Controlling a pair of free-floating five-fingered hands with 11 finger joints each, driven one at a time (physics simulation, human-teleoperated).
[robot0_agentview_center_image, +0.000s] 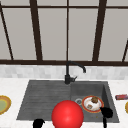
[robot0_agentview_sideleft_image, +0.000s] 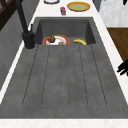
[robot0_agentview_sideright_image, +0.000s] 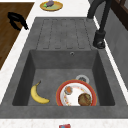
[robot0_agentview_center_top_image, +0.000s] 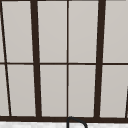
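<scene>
My left hand (robot0_agentview_center_image: 38, 123) hovers at the front edge of the counter, before the drainboard (robot0_agentview_center_image: 42, 97). It also appears at the counter's front edge in the left side view (robot0_agentview_sideleft_image: 122, 68) and over the floor in the right side view (robot0_agentview_sideright_image: 17, 21), fingers relaxed and holding nothing. My right hand (robot0_agentview_center_image: 106, 113) floats at the basin's front right corner, close to a red-rimmed white plate (robot0_agentview_center_image: 85, 105) with food scraps. A large red ball (robot0_agentview_center_image: 67, 115) sits low in the middle of the front view, between the two hands.
In the basin lie the plate (robot0_agentview_sideright_image: 60, 91) and a banana (robot0_agentview_sideright_image: 38, 95). The black faucet (robot0_agentview_center_image: 68, 75) stands behind the sink. A yellow plate (robot0_agentview_center_image: 3, 104) sits on the left counter, another yellow plate (robot0_agentview_sideleft_image: 78, 6) and a red packet (robot0_agentview_center_image: 121, 96) on the right.
</scene>
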